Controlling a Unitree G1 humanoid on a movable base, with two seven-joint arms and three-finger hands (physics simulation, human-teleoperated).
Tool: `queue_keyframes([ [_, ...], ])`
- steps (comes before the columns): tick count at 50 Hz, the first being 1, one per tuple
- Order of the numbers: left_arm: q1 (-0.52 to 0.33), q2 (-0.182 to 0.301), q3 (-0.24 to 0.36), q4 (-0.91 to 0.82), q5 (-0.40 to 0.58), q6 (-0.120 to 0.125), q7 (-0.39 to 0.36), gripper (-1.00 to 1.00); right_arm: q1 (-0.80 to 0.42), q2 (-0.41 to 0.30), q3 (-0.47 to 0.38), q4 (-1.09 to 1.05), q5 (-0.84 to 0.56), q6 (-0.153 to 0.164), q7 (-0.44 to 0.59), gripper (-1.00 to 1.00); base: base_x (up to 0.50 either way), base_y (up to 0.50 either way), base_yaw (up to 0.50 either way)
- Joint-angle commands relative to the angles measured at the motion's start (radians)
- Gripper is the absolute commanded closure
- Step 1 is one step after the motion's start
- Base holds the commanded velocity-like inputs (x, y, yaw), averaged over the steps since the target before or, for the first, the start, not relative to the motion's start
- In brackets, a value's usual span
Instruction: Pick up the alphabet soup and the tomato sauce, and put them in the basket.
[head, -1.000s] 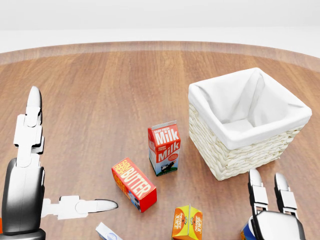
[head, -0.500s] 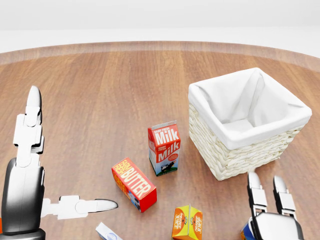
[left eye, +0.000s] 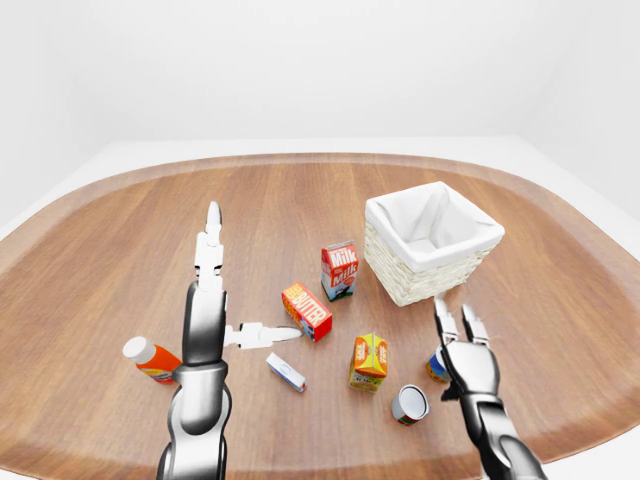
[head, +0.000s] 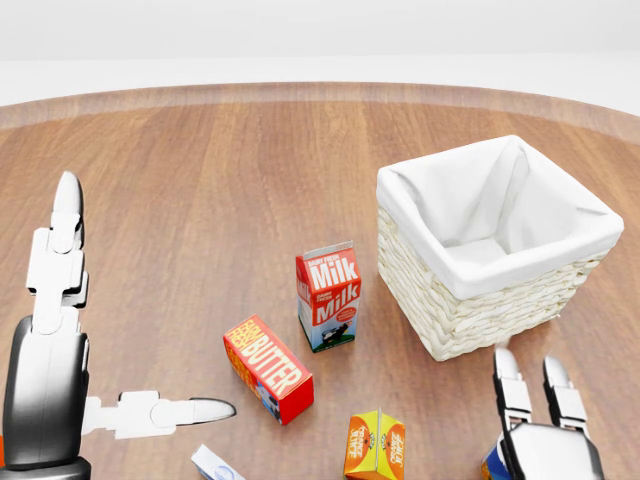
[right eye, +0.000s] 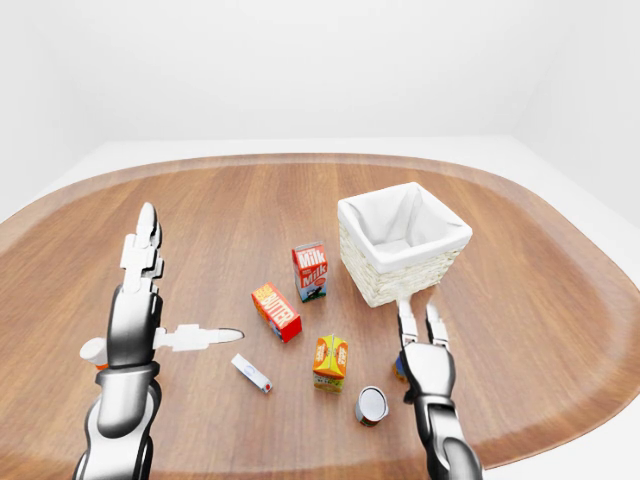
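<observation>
Right robot hand (head: 540, 420) is sinking lower in the head view vs a sec ago, fingers spread and released, closing in on a blue-label can (left eye: 436, 366) standing just beside it, prob. the alphabet soup, label unreadable. A 2nd can (left eye: 409, 403) is standing on the tabletop (left eye: 120, 250) nearby. Left robot hand (left eye: 212, 290) is staying open, empty. Basket (head: 497, 245) is holding nothing yet; grasp looks imminent.
</observation>
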Motion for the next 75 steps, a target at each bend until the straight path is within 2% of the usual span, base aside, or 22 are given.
queue_keyframes([
  [1,0.001,0.0,0.0,-0.004,0.003,0.0,0.001,-1.0,-0.056,-0.017,0.008,0.104,0.015,0.0,0.0,-1.0,0.0,0.0,0.0],
  [14,0.001,0.0,0.0,-0.004,0.003,0.0,0.001,-1.0,-0.106,-0.038,0.018,0.209,0.039,0.0,0.0,-1.0,0.0,0.0,0.0],
  [35,0.001,0.0,0.0,-0.004,0.003,0.0,0.001,-1.0,-0.115,-0.039,0.035,0.237,0.04,0.0,0.0,-1.0,0.0,0.0,0.0],
  [36,0.001,0.0,0.0,-0.004,0.003,0.0,0.001,-1.0,-0.114,-0.04,0.034,0.233,0.043,0.0,0.0,-0.34,0.0,0.0,0.0],
  [37,0.001,0.0,0.0,-0.004,0.003,0.0,0.001,-1.0,-0.114,-0.04,0.034,0.233,0.044,0.0,0.0,-0.02,0.0,0.0,0.0],
  [38,0.001,0.0,0.0,-0.004,0.003,0.0,0.001,-1.0,-0.109,-0.04,0.033,0.225,0.045,0.0,0.0,1.0,0.0,0.0,0.0],
  [65,0.001,0.0,0.0,-0.004,0.003,0.0,0.001,-1.0,-0.087,-0.033,0.032,0.182,0.042,0.0,0.0,1.0,0.0,0.0,0.0],
  [75,0.001,0.0,0.0,-0.003,0.003,0.0,0.001,-1.0,0.037,-0.008,-0.017,-0.096,0.042,0.0,0.0,1.0,0.0,0.0,0.0],
])
